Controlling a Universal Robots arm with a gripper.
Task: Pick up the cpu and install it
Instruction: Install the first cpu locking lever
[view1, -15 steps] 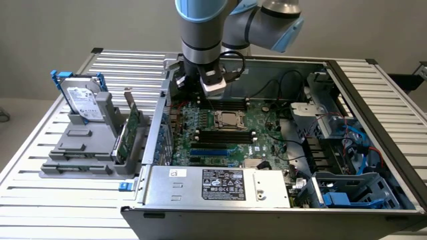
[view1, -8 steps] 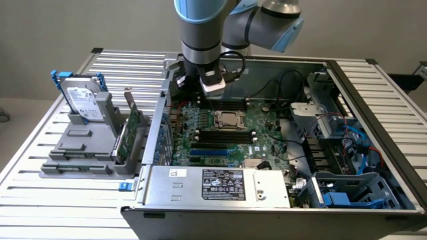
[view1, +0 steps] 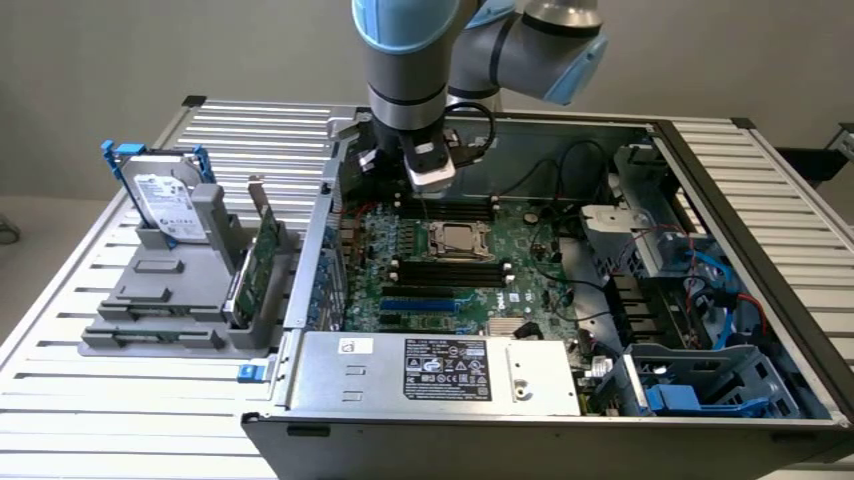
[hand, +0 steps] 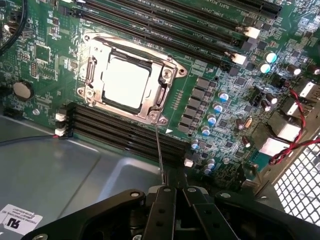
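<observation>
1. Right, on the exterior view the arm reaches down into the open computer case, which lies on a slatted table.
2. Its gripper hangs over the far edge of the motherboard, close to the case wall on the exterior view's left.
3. I see the cpu lying flat in its socket near the middle of the board, just in front of the gripper and apart from it.
4. Outside the case, on the exterior view's left, a grey holder carries the hard drive, propped upright, and a green circuit card, standing on edge.
5. A silver power supply with a black label fills the near corner of the case.
6. On the wrist view the cpu shows its plain pale metal top, seated squarely inside the socket frame.
7. The gripper has its black fingers pressed together, with no gap that I can make out.
8. A thin metal rod runs from the corner of the socket frame across the memory slots to just at the fingertips; I cannot tell whether they pinch it.
9. Nothing else sits between the fingers, and the cpu is well clear of them.
</observation>
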